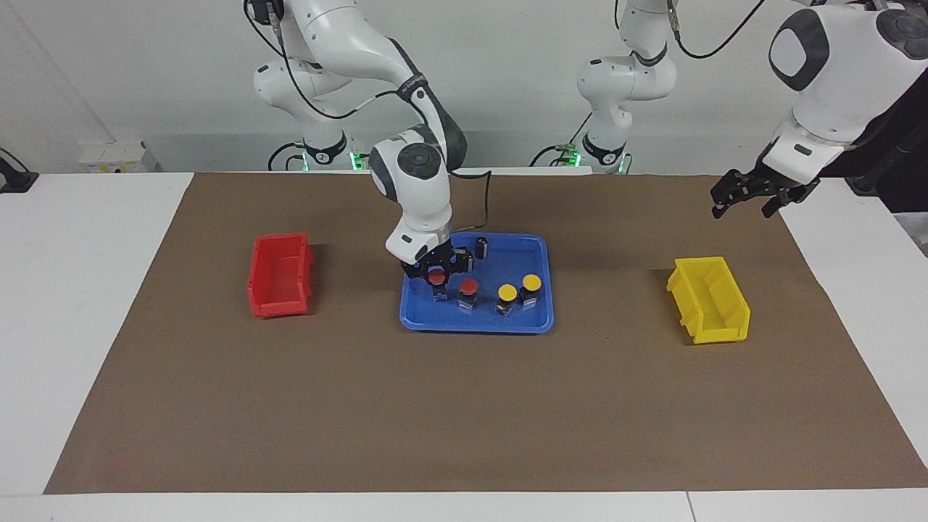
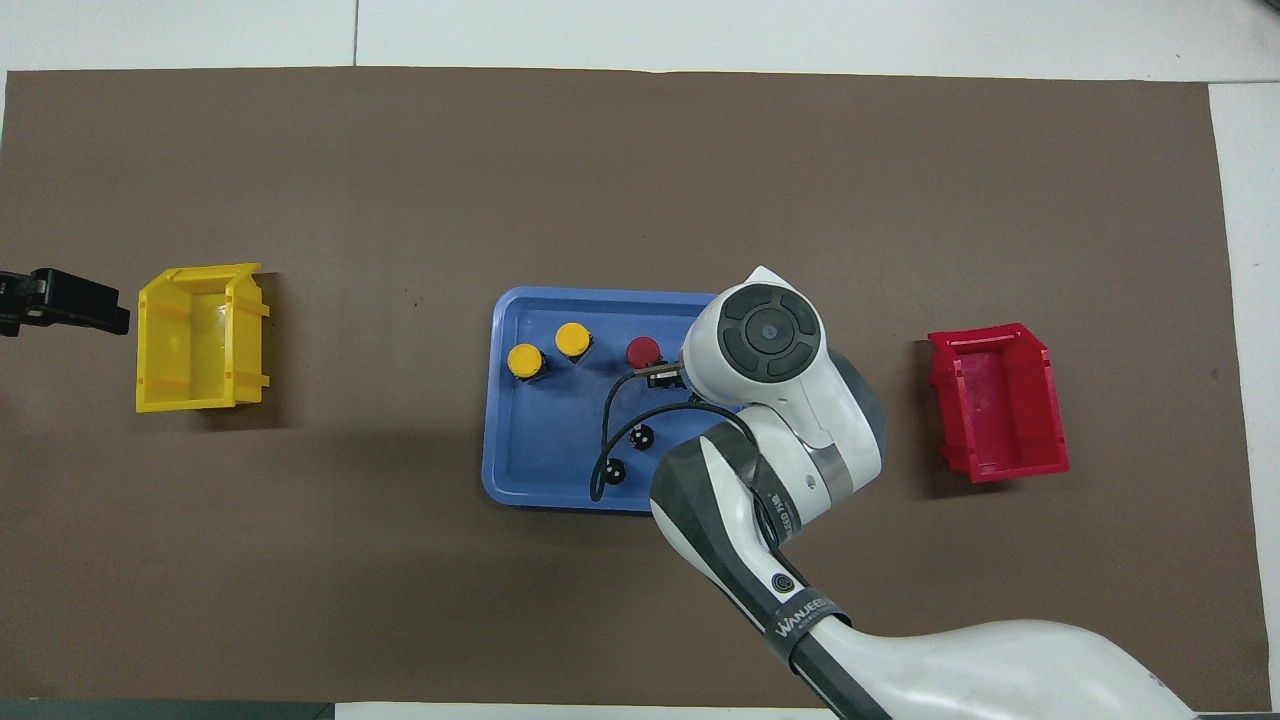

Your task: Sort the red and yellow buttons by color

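Four buttons stand in a row in the blue tray (image 1: 475, 323). My right gripper (image 1: 436, 275) is down in the tray at a red button (image 1: 436, 277), at the row's end toward the right arm; my wrist hides that button in the overhead view. The second red button (image 1: 468, 286) stands beside it and also shows in the overhead view (image 2: 643, 350). Two yellow buttons (image 1: 507, 292) (image 1: 531, 282) follow toward the left arm's end, and both show in the overhead view (image 2: 524, 360) (image 2: 572, 339). My left gripper (image 1: 745, 209) is open and empty, waiting in the air over the mat's edge beside the yellow bin (image 1: 709, 299).
A red bin (image 1: 279, 275) sits on the brown mat toward the right arm's end of the table. Two dark capless cylinders (image 2: 643, 436) (image 2: 614, 470) stand in the tray, nearer to the robots than the buttons. The right arm's cable hangs over the tray.
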Available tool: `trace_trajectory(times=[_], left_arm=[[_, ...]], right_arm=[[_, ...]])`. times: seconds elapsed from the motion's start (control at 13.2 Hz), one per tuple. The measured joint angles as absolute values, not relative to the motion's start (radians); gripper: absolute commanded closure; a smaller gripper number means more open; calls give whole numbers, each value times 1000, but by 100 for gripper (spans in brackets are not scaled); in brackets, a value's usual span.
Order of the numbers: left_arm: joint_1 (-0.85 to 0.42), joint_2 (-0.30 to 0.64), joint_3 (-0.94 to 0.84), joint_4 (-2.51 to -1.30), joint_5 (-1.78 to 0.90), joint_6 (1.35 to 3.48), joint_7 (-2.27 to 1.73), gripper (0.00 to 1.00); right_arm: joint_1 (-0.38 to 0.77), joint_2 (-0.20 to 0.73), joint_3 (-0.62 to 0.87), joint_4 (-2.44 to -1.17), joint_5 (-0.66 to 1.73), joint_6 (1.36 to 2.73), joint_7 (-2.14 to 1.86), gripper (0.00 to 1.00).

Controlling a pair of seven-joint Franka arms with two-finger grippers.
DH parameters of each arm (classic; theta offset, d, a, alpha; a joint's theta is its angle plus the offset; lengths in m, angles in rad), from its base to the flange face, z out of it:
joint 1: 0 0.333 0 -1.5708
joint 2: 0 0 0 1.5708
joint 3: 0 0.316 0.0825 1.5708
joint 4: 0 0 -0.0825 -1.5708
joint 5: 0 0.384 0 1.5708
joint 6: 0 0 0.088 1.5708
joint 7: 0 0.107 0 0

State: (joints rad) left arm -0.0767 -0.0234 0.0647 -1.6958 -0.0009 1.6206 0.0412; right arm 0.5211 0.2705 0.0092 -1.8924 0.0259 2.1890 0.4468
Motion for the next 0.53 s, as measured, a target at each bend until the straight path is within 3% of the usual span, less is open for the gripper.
trace_trajectory(times=[0.23,0.53], left_arm=[[-159,-24,47,-1717,-10,1697,-109,4],[-431,-10,26,-1869,-27,1923,-378,19]], right_arm=[[381,215,-2,-1761,11,2013,317,76],[117,106,-7,-1777,14,1854,23,75]])
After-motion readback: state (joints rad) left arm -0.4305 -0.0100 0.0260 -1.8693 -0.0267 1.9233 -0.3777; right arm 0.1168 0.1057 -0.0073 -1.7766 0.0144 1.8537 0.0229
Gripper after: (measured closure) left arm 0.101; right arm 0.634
